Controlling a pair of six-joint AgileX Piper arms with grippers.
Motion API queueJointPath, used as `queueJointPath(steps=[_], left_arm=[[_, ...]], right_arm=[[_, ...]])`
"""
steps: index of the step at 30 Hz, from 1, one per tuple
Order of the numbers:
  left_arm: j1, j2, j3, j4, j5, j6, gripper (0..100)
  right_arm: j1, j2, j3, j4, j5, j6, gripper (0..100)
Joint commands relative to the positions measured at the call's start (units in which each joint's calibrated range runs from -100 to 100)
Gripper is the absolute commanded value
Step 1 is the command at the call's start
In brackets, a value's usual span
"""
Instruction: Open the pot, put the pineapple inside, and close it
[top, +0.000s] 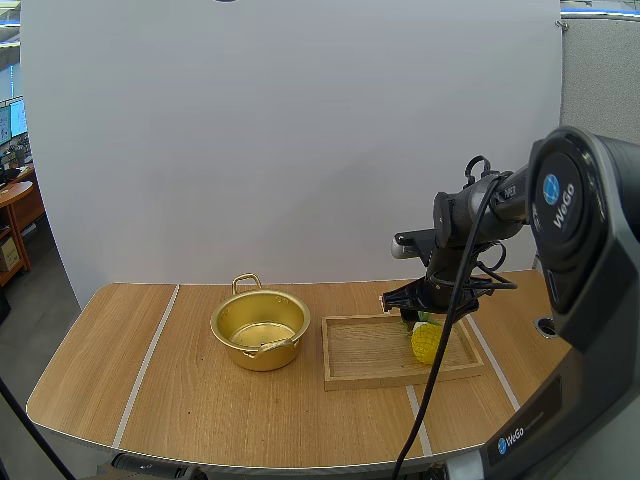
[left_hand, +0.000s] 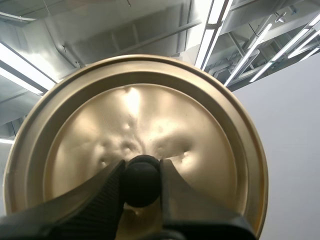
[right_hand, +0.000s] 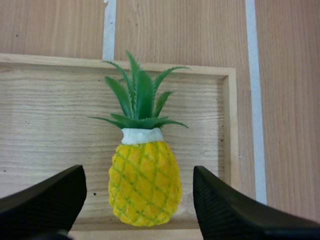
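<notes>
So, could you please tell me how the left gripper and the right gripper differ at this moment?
The left gripper is shut on the black knob of the lid; the right gripper is open. The left gripper holds the gold lid, while the right gripper holds nothing: its fingers stand apart either side of the pineapple in the wooden tray, not touching it. Both have black fingers.
</notes>
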Motion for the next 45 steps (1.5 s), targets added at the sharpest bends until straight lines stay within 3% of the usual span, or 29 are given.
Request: queueJointPath(steps=[1, 12, 19, 35, 45], left_arm=[[-0.06, -0.20, -0.37, 0.16, -2.28, -0.51, 0], [-0.06, -0.20, -0.37, 0.16, -2.28, -0.51, 0], [-0.06, -0.20, -0.37, 0.16, -2.28, -0.51, 0], [-0.06, -0.20, -0.37, 0.16, -2.28, -0.51, 0], [-0.06, -0.20, -0.37, 0.16, -2.28, -0.51, 0]], right_arm=[[-0.22, 1.35, -0.48, -0.43, -1.24, -0.45, 100], [-1.86, 7.29, -0.48, -0.52, -5.19, -0.90, 100], [-2.12, 8.54, -0.34, 4.45, -5.41, -4.96, 100], [-2.12, 8.54, -0.34, 4.45, -6.21, -4.97, 100], [-2.12, 13.56, -0.34, 4.45, -7.33, -5.28, 100]])
